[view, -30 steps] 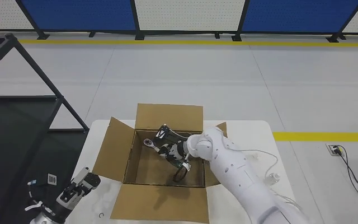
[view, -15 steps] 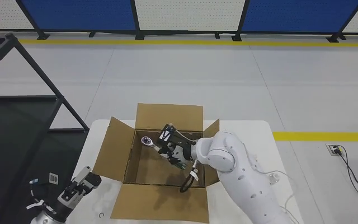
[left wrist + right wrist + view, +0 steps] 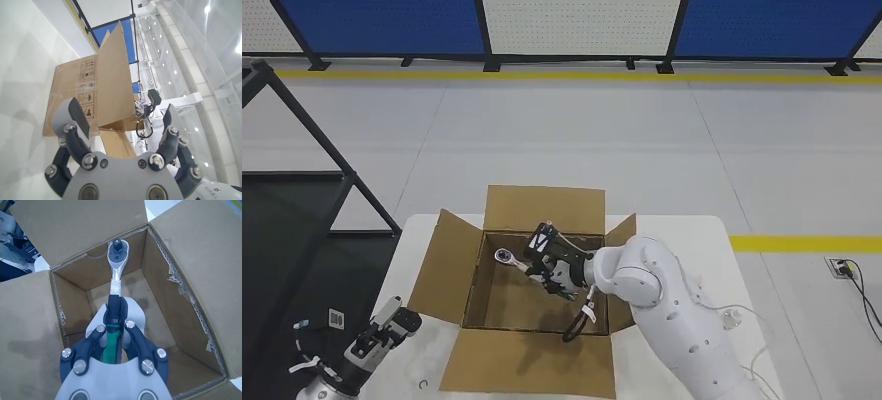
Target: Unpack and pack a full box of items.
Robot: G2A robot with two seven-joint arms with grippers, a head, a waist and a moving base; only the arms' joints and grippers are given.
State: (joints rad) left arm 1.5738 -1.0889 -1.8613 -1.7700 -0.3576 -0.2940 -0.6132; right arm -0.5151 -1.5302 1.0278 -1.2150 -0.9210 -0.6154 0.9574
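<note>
I logged the cardboard box (image 3: 544,208) at the centre of the white bench (image 3: 682,235), its four flaps (image 3: 440,268) folded outward, one per side. The right tool (image 3: 542,268) was inside the opening and clamped on a ratchet wrench (image 3: 504,256). In the right wrist view the two fingers (image 3: 126,306) pressed the black part of the handle from both sides. The green grip ran back between them, and the chrome shaft and square-drive head (image 3: 117,251) stuck out past the right tool (image 3: 116,306).

From the top, the head pointed at the box's 10 o'clock corner and the handle trailed toward 4 o'clock. The head sat close to the inner wall (image 3: 162,285) (I couldn't tell whether it touched, or how high it was above the floor of the box). Torn cardboard hung along the rim.

The left tool (image 3: 392,325) sat at about 8 o'clock from the box, well apart from it near the bench edge. In the left wrist view its fingers (image 3: 78,113) were spread wide with nothing between them, and the left tool (image 3: 122,109) faced the printed side of the box (image 3: 75,91) under a raised flap.
</note>
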